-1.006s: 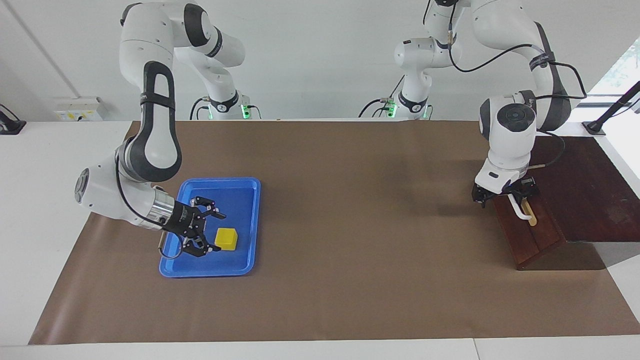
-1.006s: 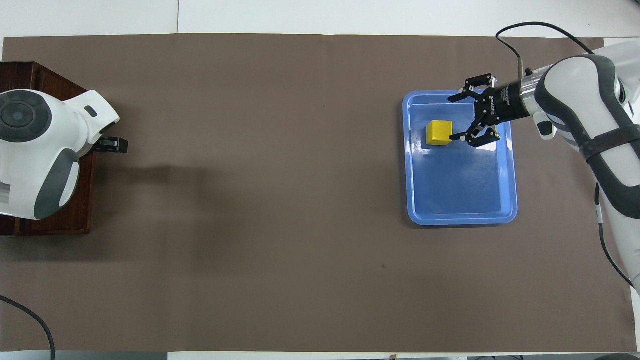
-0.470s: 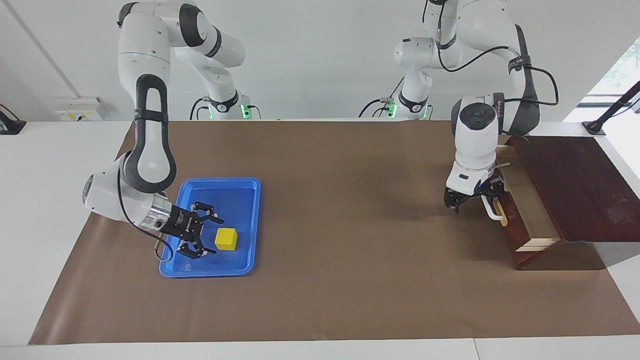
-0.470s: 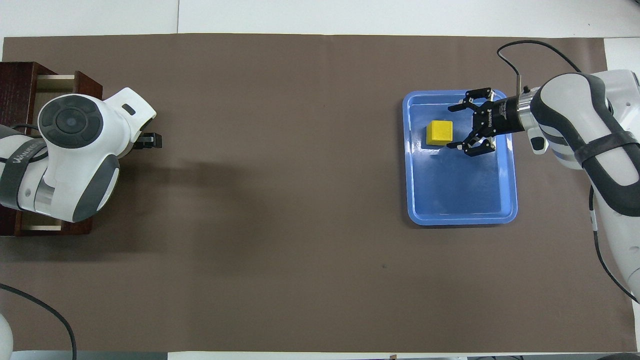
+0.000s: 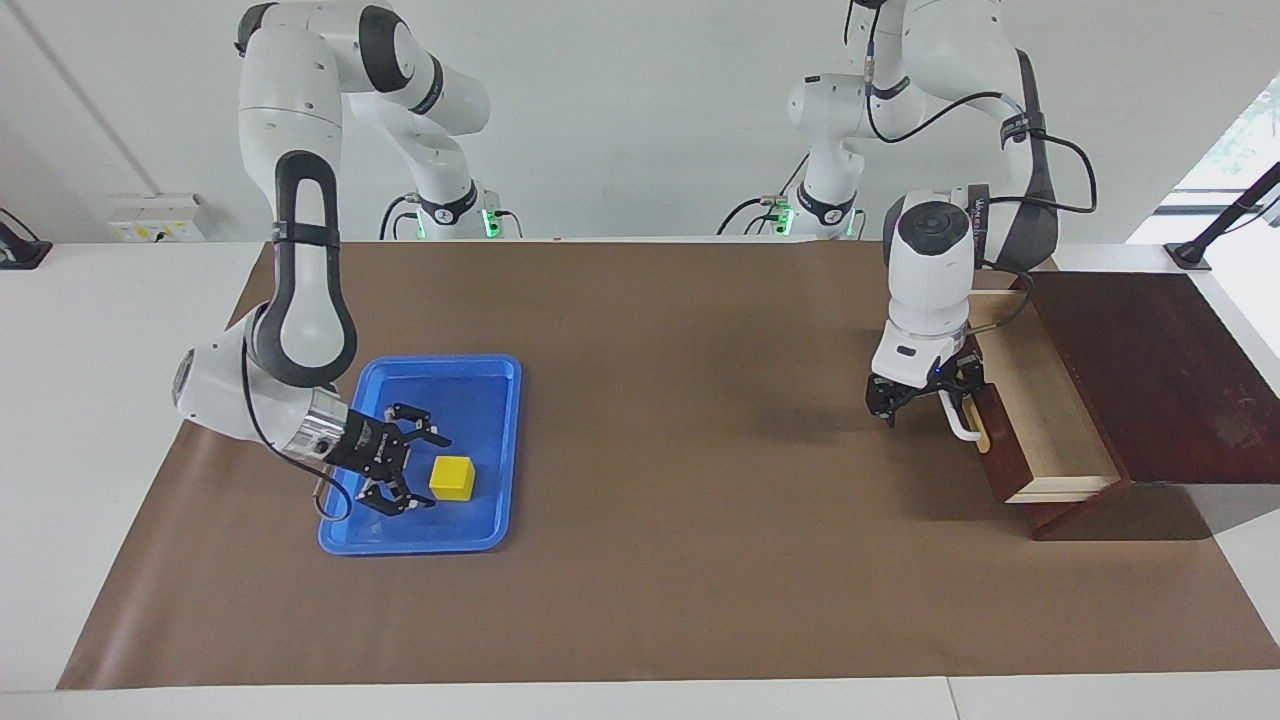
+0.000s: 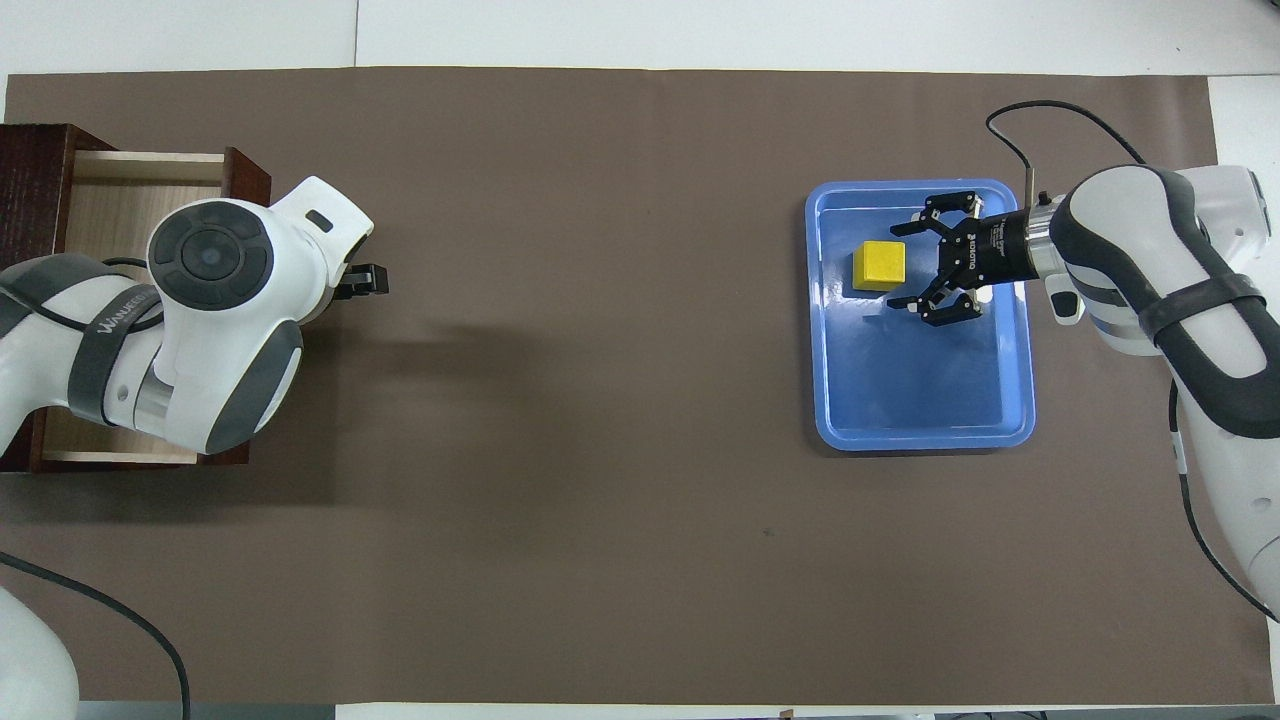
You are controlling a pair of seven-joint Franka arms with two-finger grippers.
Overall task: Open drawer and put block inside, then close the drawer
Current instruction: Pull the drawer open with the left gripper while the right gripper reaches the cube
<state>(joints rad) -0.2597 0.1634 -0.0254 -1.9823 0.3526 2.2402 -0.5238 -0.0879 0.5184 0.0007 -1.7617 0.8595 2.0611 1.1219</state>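
Fingers of the right gripper are spread wide, low over the blue tray, pointing at the block from its 9 o'clock in the facing view – not touching it, nothing held. Block sits in the tray, in the half farther from the robots, just beside those fingertips. Left gripper is at the white handle of the drawer; can't tell whether its fingers are clamped on the bar or only hooked against it. Change over the last second: drawer front was nearly flush with the dark wooden box, now it's pulled well out toward the table's middle – pale interior showing, empty. Left arm has travelled with it; right gripper has only shifted slightly beside the block. So the opening step looks essentially done, and the block pick is next, followed by a long carry across to the left arm's end. Other things: brown table cover, tray at roughly 9 o'clock on it in the facing view, drawer unit at 3 o'clock. Nothing lies between the tray and the drawer. Likely obstruction is the left arm itself, whose wrist hangs over the drawer front and part of the opening in the overhead view, so it probably needs to back off before the drop.
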